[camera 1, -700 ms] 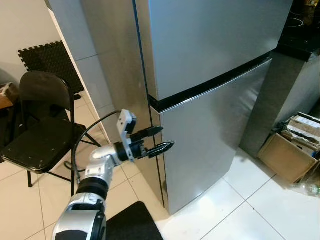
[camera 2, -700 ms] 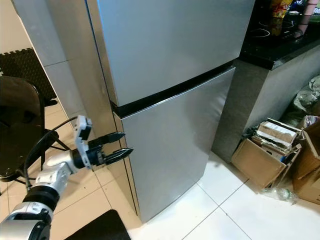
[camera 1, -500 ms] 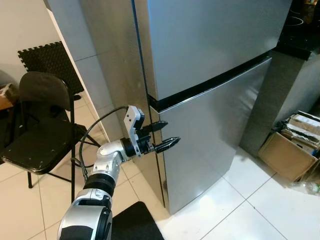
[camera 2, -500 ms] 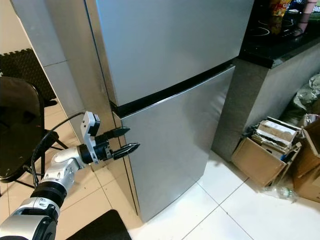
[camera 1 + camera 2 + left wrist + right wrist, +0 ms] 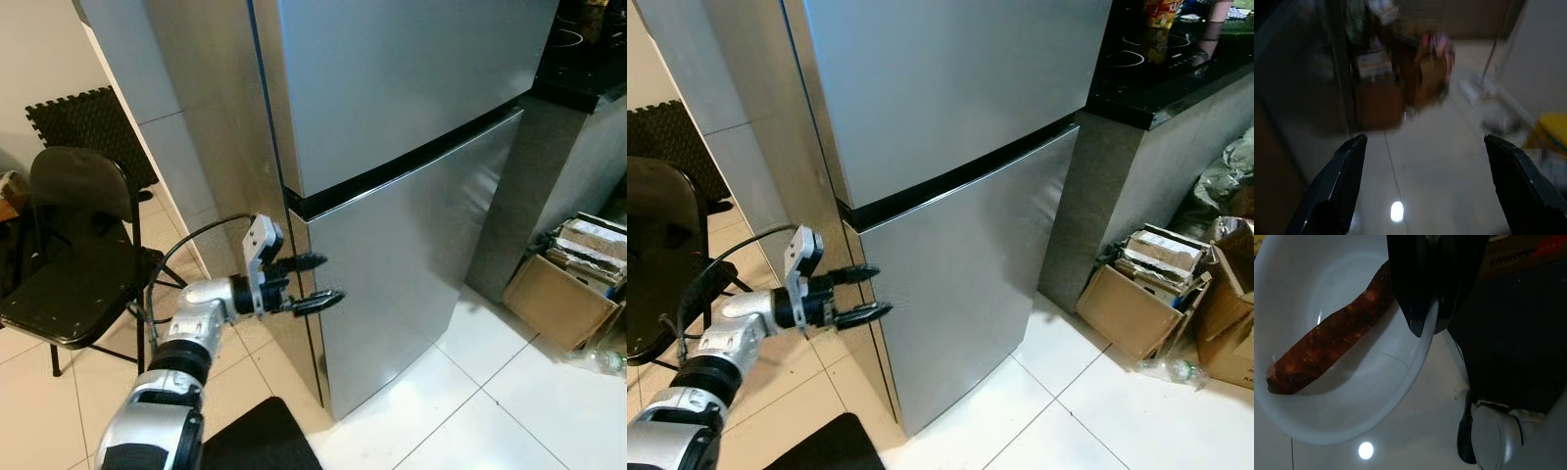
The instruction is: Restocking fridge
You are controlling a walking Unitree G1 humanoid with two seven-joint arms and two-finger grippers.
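Inside one white bowl (image 5: 1342, 396) — one sweet potato (image 5: 1327, 342).

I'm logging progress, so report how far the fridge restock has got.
Done: the right gripper grips a white bowl by its rim; a sweet potato lies inside.
In hand: the left gripper, jaws open, is at the closed lower fridge door's edge.
Left: opening the door, putting the bowl inside.

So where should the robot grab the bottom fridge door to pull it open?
Probably the left edge of the lower fridge door, just under the black gap. No handle sticks out, so that edge looks like the only grip. The open left gripper is already beside it, so come from the robot's left.
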